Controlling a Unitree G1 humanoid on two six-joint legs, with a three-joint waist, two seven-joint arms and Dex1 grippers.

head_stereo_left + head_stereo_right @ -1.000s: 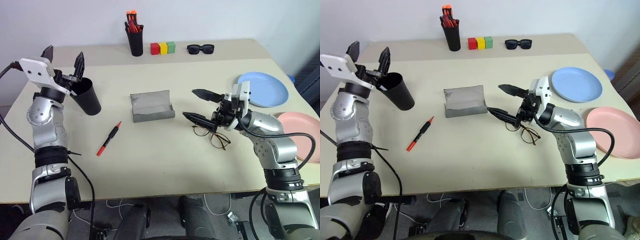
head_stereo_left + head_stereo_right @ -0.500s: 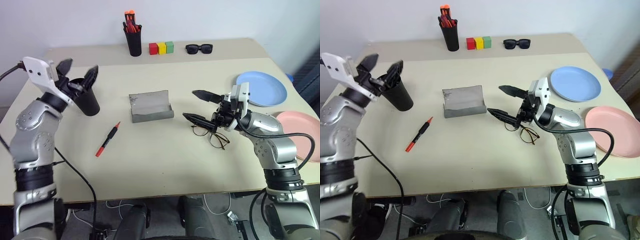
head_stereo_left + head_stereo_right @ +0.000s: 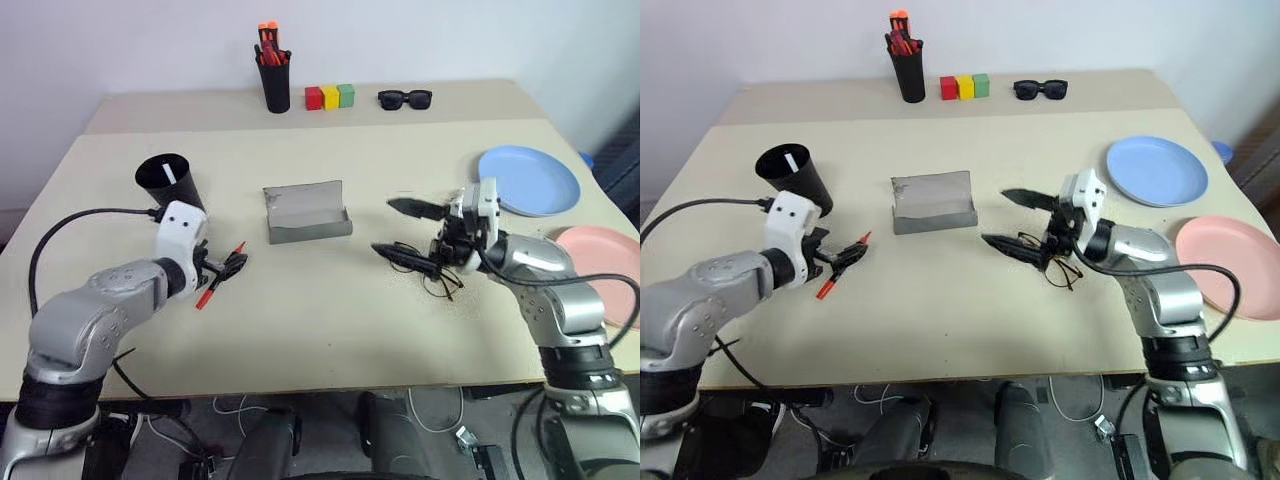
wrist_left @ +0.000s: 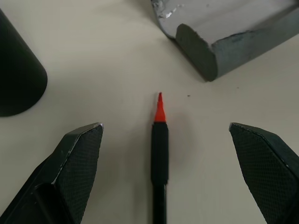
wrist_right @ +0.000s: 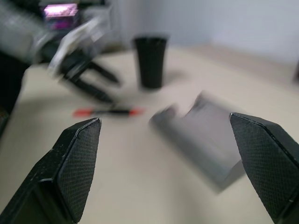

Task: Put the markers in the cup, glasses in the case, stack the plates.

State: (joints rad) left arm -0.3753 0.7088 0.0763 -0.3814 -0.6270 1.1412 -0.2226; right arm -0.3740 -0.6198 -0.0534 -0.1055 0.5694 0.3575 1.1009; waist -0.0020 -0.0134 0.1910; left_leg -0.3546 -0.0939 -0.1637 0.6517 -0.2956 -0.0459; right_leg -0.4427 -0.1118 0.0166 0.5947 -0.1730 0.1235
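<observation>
Markers first: the one slim red marker [image 3: 219, 275] with its black middle lies flat on the table [image 3: 320, 330], and my left gripper [image 3: 228, 266] is low over it with both fingers spread wide, one on each side, neither touching it. In my left wrist view the marker [image 4: 159, 154] runs straight up the gap between my fingertips [image 4: 77, 149], its red tip aimed at the near corner of the grey case [image 4: 224, 37]. My left forearm reaches in low from the table's near left, the gripper tipped forward and down.

My right gripper [image 3: 405, 230] is also wide open and holds nothing. It points sideways toward my left, roughly level, with the lower finger well above the wire-framed glasses [image 3: 432, 272], which rest on the table beside it; it does not touch them.

Between my two grippers the case [image 3: 307, 211] sits open. At the left of the table, behind my left hand, the black cup [image 3: 170, 182] stands upright. On the right side the blue plate [image 3: 530, 180] and the pink plate [image 3: 600, 270] lie apart, unstacked.
</observation>
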